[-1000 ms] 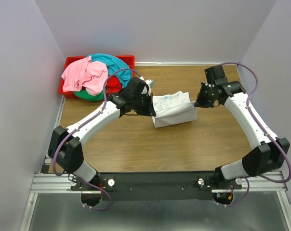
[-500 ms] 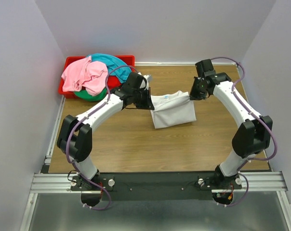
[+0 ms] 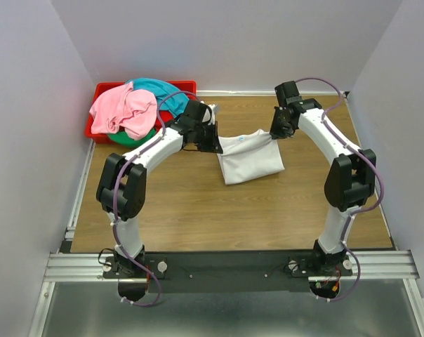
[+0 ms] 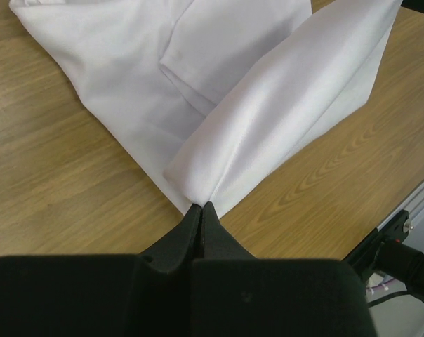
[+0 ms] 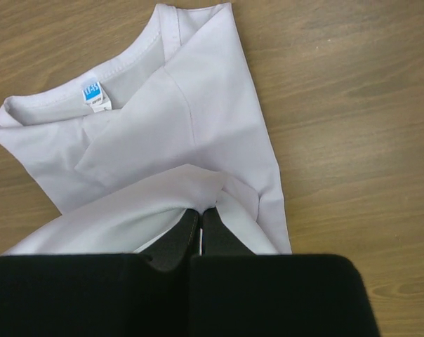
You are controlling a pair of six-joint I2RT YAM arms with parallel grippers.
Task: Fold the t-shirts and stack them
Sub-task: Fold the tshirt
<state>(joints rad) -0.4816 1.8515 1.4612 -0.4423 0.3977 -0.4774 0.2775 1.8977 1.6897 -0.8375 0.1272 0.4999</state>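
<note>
We see our right gripper (image 5: 200,219) at the bottom of the view, its two dark fingers (image 5: 177,242) pressed together on a fold of the white t-shirt (image 5: 177,133), the cloth bunching over the fingertips and running off toward the lower left. Beyond the pinch the shirt lies on the wooden table (image 5: 352,105), folded in on itself, with its collar (image 5: 131,55) toward the top and a small blue tag (image 5: 92,90) inside the neck at the left.

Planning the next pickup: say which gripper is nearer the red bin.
Left. Left gripper is just right of the red bin; right gripper is beyond the white t-shirt.
</note>
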